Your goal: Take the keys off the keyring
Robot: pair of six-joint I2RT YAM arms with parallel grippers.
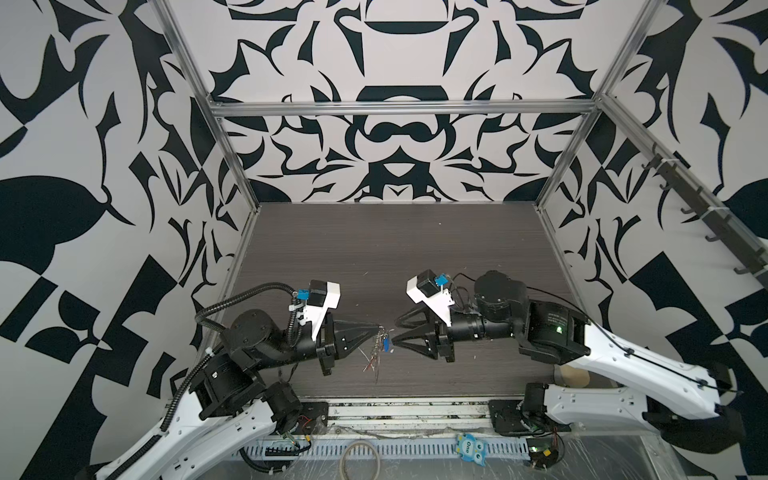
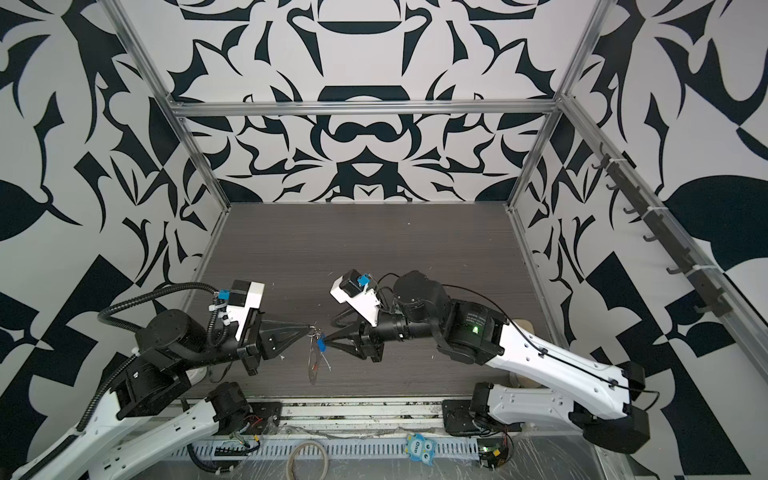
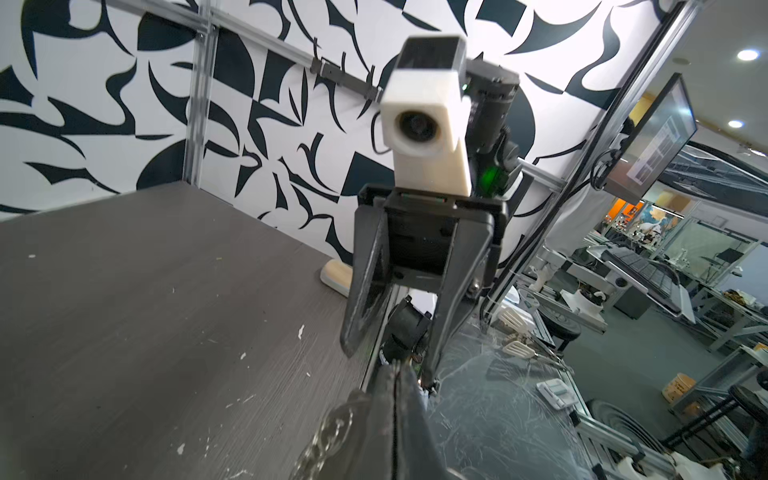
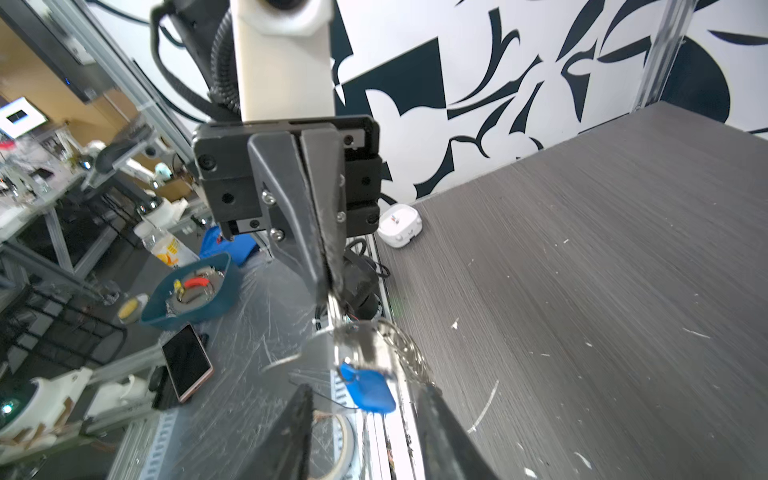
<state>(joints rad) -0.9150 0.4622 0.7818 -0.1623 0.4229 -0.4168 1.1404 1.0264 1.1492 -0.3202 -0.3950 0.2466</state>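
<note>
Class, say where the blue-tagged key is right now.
In a top view the blue-tagged key hangs from the keyring held by the left gripper, just left of the right gripper.

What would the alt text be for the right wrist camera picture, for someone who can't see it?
A shut left pincer dangles the clear keyring, its blue tag hanging between the two dark fingers of the open right pincer. A dark grey table shows behind them.

A robotics lab: aluminium-framed test cell, monitor, equipment-crowded benches.
</note>
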